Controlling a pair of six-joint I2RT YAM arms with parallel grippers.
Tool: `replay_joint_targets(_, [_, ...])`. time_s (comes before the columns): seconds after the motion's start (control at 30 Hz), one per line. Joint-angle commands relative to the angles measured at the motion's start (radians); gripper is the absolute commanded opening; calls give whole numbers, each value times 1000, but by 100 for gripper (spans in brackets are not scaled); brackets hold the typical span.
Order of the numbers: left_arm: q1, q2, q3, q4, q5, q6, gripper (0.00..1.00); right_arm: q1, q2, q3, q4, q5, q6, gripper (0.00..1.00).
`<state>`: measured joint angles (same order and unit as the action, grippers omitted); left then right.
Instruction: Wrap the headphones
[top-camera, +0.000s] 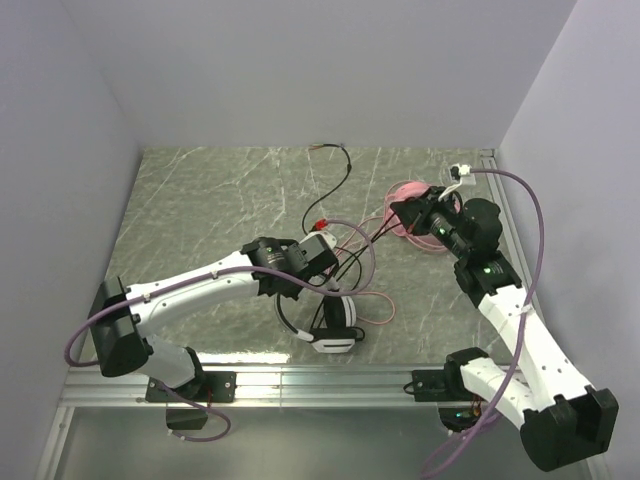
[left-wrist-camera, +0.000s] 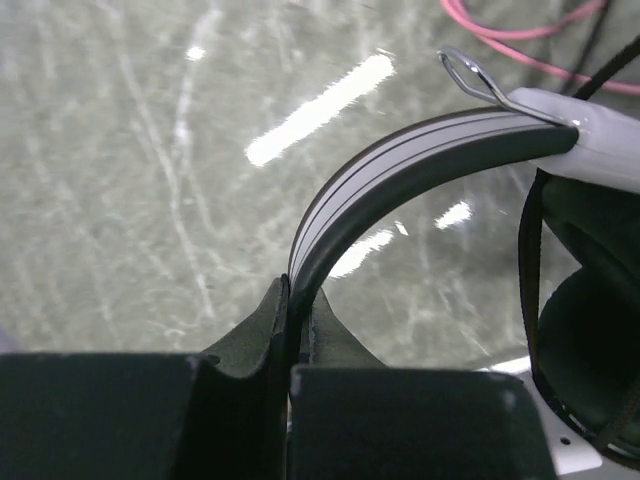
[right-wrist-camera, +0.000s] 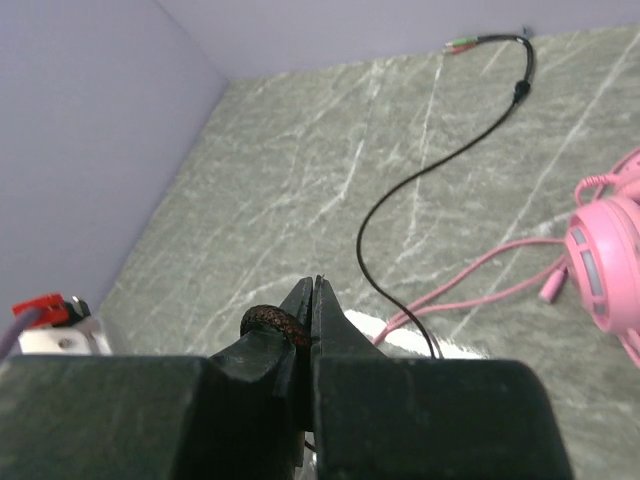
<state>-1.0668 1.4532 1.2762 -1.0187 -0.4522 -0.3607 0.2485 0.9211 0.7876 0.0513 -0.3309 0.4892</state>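
The left gripper (left-wrist-camera: 298, 300) is clenching the curved striped headband (left-wrist-camera: 400, 160) of the black and white over-ear headset (top-camera: 335, 338), which is sitting near the middle of the near edge of the grey marbled table (top-camera: 200, 200), its dark padded ear cup (left-wrist-camera: 590, 350) hanging just beside the fingers. The right gripper (right-wrist-camera: 312, 295) is pinching, jaws tight together, a dark braided stretch of what appears to be that headset's long thin black cable (right-wrist-camera: 440, 170), over the right side of the surface; the cable's plug end (right-wrist-camera: 465, 43) is lying by the far edge. The all-pink over-ear headset (right-wrist-camera: 610, 260) is resting toward the far right corner, its pink cable (right-wrist-camera: 480, 270) trailing across and crossing the black one. The step in hand is looking like winding the black cable around the held headset. Doing it well is calling for a firm left grip as anchor, light tension while drawing in slack, and lifting the black cable clear of the pink one to avoid tangling.
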Motion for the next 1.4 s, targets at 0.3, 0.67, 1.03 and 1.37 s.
replay_joint_targets(0.3, [17, 94, 233, -239, -545, -214, 0, -6, -105, 128, -159, -158, -21, 0])
replay_joint_targets(0.67, [270, 257, 419, -266, -686, -403, 0, -6, -145, 138, -96, -508, 58, 0])
replay_joint_targets(1.03, [355, 300, 574, -52, -718, -213, 0, 5, -125, 173, -178, -631, 23, 0])
replay_joint_targets(1.37, [349, 256, 401, 2, -594, -112, 0, 5, -223, 231, -340, -269, -101, 0])
